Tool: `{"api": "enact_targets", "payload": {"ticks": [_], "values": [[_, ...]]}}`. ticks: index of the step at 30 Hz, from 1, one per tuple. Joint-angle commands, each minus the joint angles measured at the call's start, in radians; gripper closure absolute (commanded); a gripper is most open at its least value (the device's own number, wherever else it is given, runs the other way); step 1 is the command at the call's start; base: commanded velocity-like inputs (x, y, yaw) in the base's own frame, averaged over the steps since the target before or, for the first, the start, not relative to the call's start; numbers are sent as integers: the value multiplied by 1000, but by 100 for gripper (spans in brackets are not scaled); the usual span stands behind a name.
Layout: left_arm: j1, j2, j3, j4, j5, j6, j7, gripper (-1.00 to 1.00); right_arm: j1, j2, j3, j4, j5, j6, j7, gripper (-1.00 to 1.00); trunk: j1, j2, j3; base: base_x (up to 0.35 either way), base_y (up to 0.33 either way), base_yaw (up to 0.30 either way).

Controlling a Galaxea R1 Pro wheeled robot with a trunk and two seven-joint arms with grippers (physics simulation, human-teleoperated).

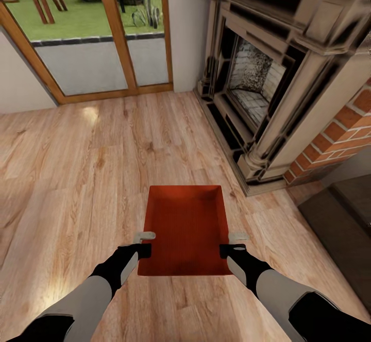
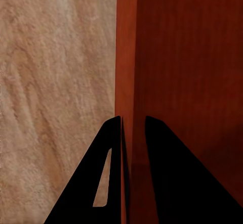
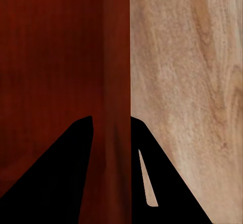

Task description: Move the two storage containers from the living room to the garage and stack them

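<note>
One orange-red storage container (image 1: 186, 228) is held out in front of the robot, open side up, above the light wood-plank floor (image 1: 77, 167) of the living room. It sits squarely between the two arms, its long sides running away from the robot.

The left claw (image 1: 146, 244) has hold of the container's left wall near the robot's end; the right claw (image 1: 229, 244) has the right wall at the matching spot. In the left wrist view the left claw (image 2: 132, 133) straddles the thin wall (image 2: 125, 57) — one finger (image 2: 101, 183) outside over the planks, the other inside against the ribbed red surface — and the two are clamped onto it. The right wrist view shows the same on the other side: the right claw (image 3: 111, 130) is closed on the wall (image 3: 119, 57), one dark finger (image 3: 55, 178) inside the bin, the other outside over the wood.

Ahead and to the right stands the fireplace (image 1: 268, 84) with red brick (image 1: 340, 136) beside it; straight ahead to the left, a wood-framed glass door (image 1: 98, 48) looks onto grass.
</note>
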Motion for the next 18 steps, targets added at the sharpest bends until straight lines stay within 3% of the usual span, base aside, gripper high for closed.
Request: {"api": "enact_targets", "payload": {"ticks": [1, 18], "values": [[0, 1, 4, 1, 15, 6, 10, 100, 0, -1, 17, -7, 3, -5, 19, 100, -4, 7, 3, 0, 0, 0], [0, 1, 4, 1, 15, 6, 10, 100, 0, -1, 17, -7, 3, -5, 18, 100, -69, 126, 56, 0, 0, 0]]}}
